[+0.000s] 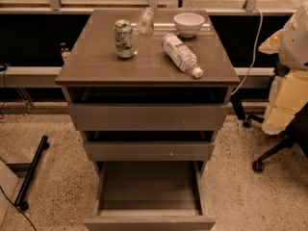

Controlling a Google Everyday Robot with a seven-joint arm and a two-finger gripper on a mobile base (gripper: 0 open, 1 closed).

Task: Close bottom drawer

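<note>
— Where is your gripper?

— My gripper is at the right edge of this view, fully open and holding nothing.

— And the bottom drawer?

— It is nearest me. The bottom drawer [149,189], a long shallow grey-brown box with a plain flat front, stands pulled far out over the speckled stone floor [240,186]. Above it the grey-brown middle drawer [144,151], with a tiny white speck on its front, juts out slightly. The taller grey-brown top drawer [149,117] juts out a little too.

— Further back?

— On the glossy brown cabinet top [91,64], a green-and-white drink can [124,38] stands upright on the left. A clear plastic bottle with a white cap [181,55] lies on the right. Behind them are a white bowl [188,23] and a second clear bottle [144,20] on its side.
</note>
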